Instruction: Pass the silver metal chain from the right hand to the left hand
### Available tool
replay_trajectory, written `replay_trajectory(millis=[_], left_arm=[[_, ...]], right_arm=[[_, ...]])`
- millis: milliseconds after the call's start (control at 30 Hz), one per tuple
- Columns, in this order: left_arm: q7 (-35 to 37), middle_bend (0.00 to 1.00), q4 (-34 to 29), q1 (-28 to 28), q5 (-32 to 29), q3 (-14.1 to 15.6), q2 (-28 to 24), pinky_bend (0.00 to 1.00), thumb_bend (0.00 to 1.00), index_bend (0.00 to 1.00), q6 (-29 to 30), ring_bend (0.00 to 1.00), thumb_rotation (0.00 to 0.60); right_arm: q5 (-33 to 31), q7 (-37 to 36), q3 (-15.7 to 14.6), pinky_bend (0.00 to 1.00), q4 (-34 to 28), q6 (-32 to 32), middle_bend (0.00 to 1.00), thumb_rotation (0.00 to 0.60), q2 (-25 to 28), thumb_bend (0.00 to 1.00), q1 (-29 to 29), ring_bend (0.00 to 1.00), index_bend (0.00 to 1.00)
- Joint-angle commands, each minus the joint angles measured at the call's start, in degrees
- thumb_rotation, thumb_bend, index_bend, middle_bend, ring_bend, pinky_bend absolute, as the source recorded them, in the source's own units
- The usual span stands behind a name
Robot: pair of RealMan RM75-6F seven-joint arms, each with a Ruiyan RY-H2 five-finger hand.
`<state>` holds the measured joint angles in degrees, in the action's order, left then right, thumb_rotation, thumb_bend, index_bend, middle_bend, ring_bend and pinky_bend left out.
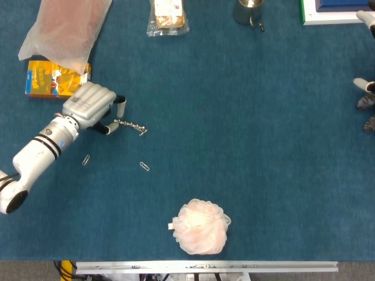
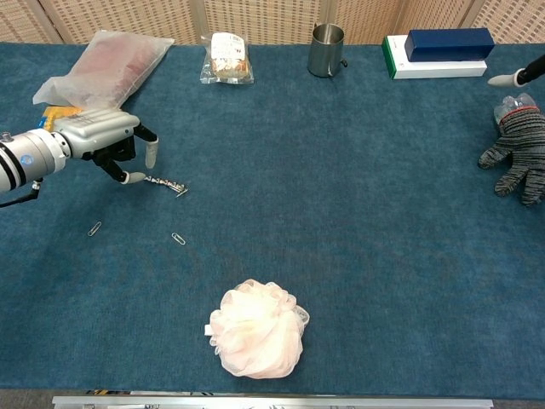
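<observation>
While lying flat on blue carpeted table (image 1: 263,146), silver metal chain (image 1: 131,125) stretched in a short line toward lower right, its left end touching or just beside a fingertip of left hand (image 1: 91,107). Left hand palm down over table, fingers (image 2: 151,155) apart and pointing down, one tip at chain's end; cannot tell whether chain end is pinched or only touched. White left arm (image 1: 36,157) reaching in from lower left. Right hand (image 1: 368,19) only partly visible at far right edge, a pale fingertip showing in both views; cannot tell how far open, well apart from chain. Two paper clips (image 1: 144,166) on table below chain, apart from each other. Just beyond left hand, yellow and orange packet (image 1: 50,79), partly under clear plastic bag (image 1: 67,26) with pinkish contents. Along far edge: small clear snack packet (image 2: 226,58), metal cup (image 2: 326,50), and dark blue box (image 2: 449,43) stacked on white and green box (image 2: 426,70). Grey striped glove (image 2: 518,158) at right edge. Pale pink mesh bath sponge (image 1: 202,226) near front edge, well apart from chain.
</observation>
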<state>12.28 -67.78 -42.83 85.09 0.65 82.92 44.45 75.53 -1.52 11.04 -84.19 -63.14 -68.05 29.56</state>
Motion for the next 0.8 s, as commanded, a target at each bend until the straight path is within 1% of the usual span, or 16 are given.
replay_trajectory(millis=[33,333,800], left_arm=[[-0.50,1.00,0.15,-0.14,-0.46,-0.11,0.29,1.00,0.30,0.50,-0.43,1.00,0.600],[-2.15,1.00,0.67,-0.62,-1.64,-0.17,1.51,1.00,0.30,0.49,-1.92,1.00,0.600],[-6.00,1.00,1.16,-0.31,-3.83,-0.48,2.65,1.00,0.30,0.48,-2.42,1.00,0.600]], right_arm=[[0.03,-0.12,-0.03,0.03,0.08,0.01,0.03,0.600,-0.05,0.00,-0.01,0.00,0.12],[0.30,-0.64,-0.20,0.03,0.61,0.25,0.03,0.600,-0.40,0.00,0.09,0.00,0.13],[0.51,-1.25,-0.37,0.03,1.04,0.32,0.03,0.600,-0.55,0.00,0.03,0.00,0.13]])
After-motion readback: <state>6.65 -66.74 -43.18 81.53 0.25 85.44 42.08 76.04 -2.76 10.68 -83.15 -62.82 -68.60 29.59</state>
